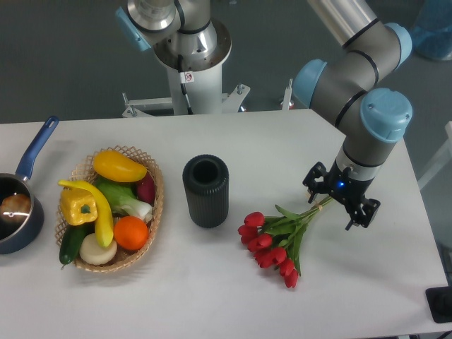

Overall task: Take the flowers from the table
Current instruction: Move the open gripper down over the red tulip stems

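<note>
The flowers [272, 244] are a small bunch of red tulips with green leaves and pale stems. They lie on the white table [282, 148] at the right of centre, buds toward the front left and stems pointing back right. My gripper [337, 198] points down over the stem ends, with its black fingers [313, 185] spread apart on either side of the stems. The jaws look open. The stem tips are hidden under the gripper.
A black ribbed cylindrical vase [206, 191] stands upright left of the flowers. A wicker basket [157, 205] of vegetables and fruit sits at the left. A blue pan [18, 205] is at the far left edge. The table's right edge is close to the gripper.
</note>
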`<state>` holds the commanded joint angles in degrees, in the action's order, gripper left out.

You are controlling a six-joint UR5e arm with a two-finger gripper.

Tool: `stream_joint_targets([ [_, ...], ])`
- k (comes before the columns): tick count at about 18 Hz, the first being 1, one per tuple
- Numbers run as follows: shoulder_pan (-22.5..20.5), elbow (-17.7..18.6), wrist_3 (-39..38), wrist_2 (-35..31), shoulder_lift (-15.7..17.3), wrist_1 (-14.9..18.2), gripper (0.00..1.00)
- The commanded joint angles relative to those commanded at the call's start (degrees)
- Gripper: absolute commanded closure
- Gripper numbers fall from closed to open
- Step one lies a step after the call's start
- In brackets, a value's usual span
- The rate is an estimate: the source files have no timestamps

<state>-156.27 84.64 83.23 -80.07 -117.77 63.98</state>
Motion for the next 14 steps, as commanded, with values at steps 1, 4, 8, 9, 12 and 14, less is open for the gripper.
stream_joint_targets([
  [1,0.0,0.0,0.0,-0.09,0.0,0.0,0.0],
  [4,0.26,0.09,0.0,0.0,0.0,0.0,0.0],
  [8,0.44,4.38,0.0,0.0,0.61,-4.37,0.0],
  [9,0.61,6.4,0.0,0.0,0.79,-5.7,0.0],
  [12,0.7,9.57,-0.09,0.7,1.49,-6.15,0.0],
  [14,0.7,10.02,0.09,2.02,1.41,-6.07,0.0],
])
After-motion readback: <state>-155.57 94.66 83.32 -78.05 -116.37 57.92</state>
